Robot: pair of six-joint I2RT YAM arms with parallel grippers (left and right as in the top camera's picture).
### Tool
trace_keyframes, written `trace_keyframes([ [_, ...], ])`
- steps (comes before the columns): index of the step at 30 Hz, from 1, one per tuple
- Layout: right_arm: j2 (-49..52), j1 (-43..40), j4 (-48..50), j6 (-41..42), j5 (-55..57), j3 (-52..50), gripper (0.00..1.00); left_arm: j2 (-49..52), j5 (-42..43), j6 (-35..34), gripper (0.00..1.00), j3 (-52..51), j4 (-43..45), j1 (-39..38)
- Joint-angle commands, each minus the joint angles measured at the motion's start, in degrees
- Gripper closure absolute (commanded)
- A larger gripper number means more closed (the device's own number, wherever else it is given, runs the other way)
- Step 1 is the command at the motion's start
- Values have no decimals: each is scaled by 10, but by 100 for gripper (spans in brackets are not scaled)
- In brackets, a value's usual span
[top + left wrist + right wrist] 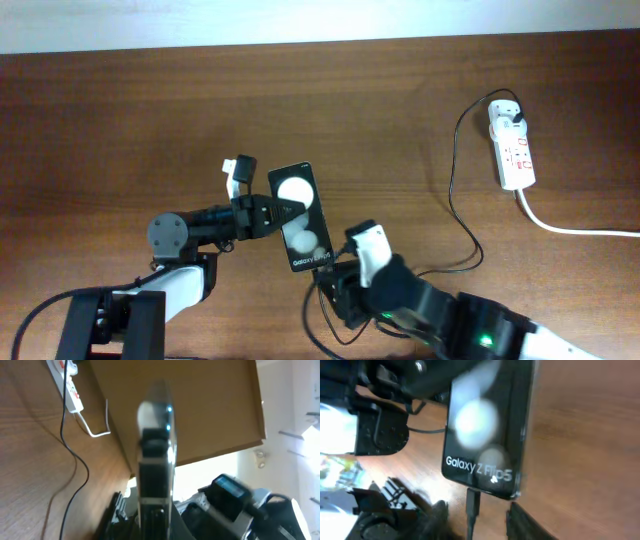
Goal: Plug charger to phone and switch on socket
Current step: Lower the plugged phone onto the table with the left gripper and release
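Overhead: my left gripper [283,213] pinches the phone [308,225] mid-table, with the right gripper [340,262] at its lower edge. Left wrist: the phone is edge-on, so I hold it steady. Right wrist: the charger tip [472,504] sits in the port. My right fingers are opening to release it. I should let go and back away.

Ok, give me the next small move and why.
Probably let go with the right gripper and ease it back from the charger connector in the Galaxy Z Flip5: its tip sits at the phone's bottom edge, seemingly plugged in, while the left gripper holds the phone.
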Motion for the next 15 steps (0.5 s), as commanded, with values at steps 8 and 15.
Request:
trace_keyframes([
  [8,-195,-5,-121,-5,31,21,30,-2,-106,359,100,144,-462,-20],
  [15,-204,-5,-177,-5,60,21,28,90,-203,614,100,407,-881,-69],
])
